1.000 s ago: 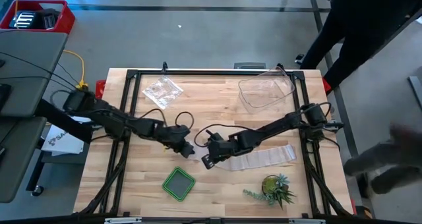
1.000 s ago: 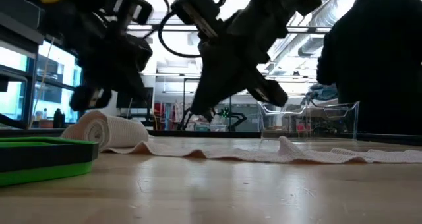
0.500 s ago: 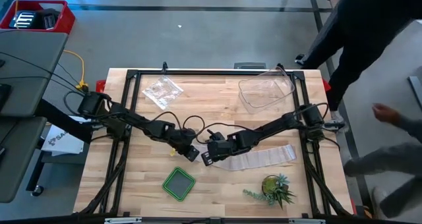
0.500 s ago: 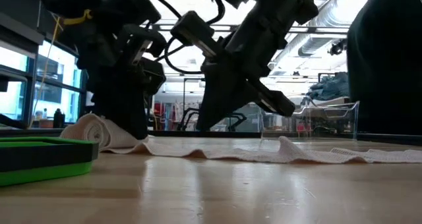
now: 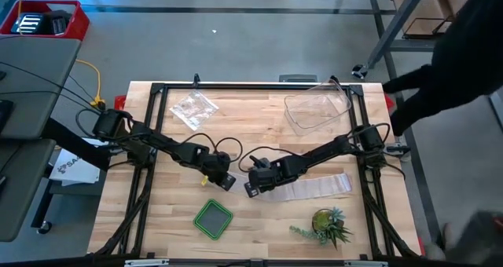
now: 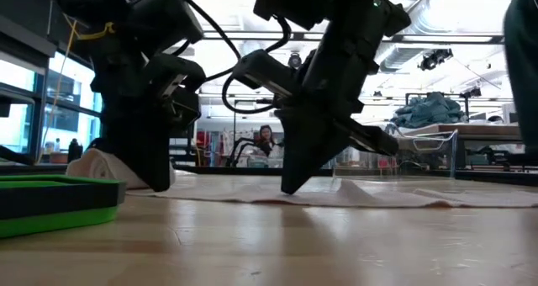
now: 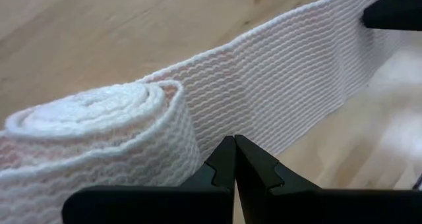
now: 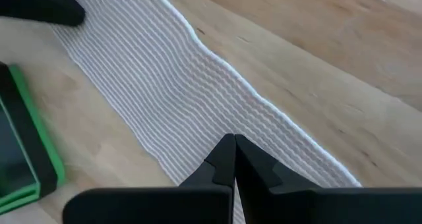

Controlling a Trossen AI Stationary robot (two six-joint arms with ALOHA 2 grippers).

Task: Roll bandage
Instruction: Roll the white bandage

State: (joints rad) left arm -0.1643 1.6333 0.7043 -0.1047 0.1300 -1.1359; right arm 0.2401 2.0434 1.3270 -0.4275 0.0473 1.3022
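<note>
The bandage is a white gauze strip [image 5: 314, 187] lying flat on the wooden table, running from right of centre toward the middle. Its left end is wound into a small roll [image 7: 99, 135], which lies on its side on the table [image 6: 97, 162]. My left gripper [image 5: 224, 182] is shut and slants down right beside the roll. My right gripper [image 5: 251, 188] is shut too, a little farther right along the strip, and points steeply down. In the high view my left gripper's head covers the bandage's rolled end. My left gripper is shut, and its fingertips [image 7: 234, 145] come down slanting from the table's left onto the flat strip at the foot of the roll [image 7: 217, 128]. The strip lies on the table there. My right gripper presses its shut fingertips [image 8: 234, 145] down on the flat strip [image 8: 217, 112], about mid-width, a short way from the roll. It comes from above, slanting from the table's right. The strip lies flat on the table under it.
A green square tray [image 5: 213, 218] lies near the front edge, just in front of both grippers. A small potted plant [image 5: 326, 224] stands at front right. A clear tub [image 5: 317, 110] and a crinkly plastic bag [image 5: 193, 107] lie at the back. A person stands beyond the table's right side.
Both grippers have sunk and tipped more steeply, from just above the bandage down onto it. The left one has come down beside the roll, the right one onto the strip. A raised ripple still stands in the strip near the right gripper.
</note>
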